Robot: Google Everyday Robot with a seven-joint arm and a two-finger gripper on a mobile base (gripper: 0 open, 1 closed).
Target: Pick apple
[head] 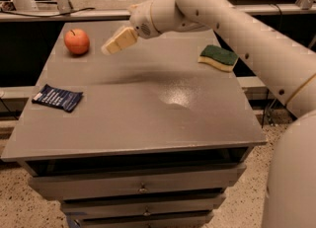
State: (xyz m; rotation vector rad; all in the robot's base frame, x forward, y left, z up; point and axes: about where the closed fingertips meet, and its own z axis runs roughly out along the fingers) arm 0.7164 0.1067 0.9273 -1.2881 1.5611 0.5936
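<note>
Camera looks down across the table [123, 118], hand [111, 48] upper centre.

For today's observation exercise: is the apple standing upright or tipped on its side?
Upright: the apple rests on the table with its stem pointing up. The gripper hovers beside it, not touching.

The claw [108, 49] hangs just beside the apple [77, 41], with only open tabletop [148, 103] between them.

Dim warm overhead light, glare patch mid table [123, 123], soft shadow under pincer [108, 49] hovering nr apple [77, 41].
</note>
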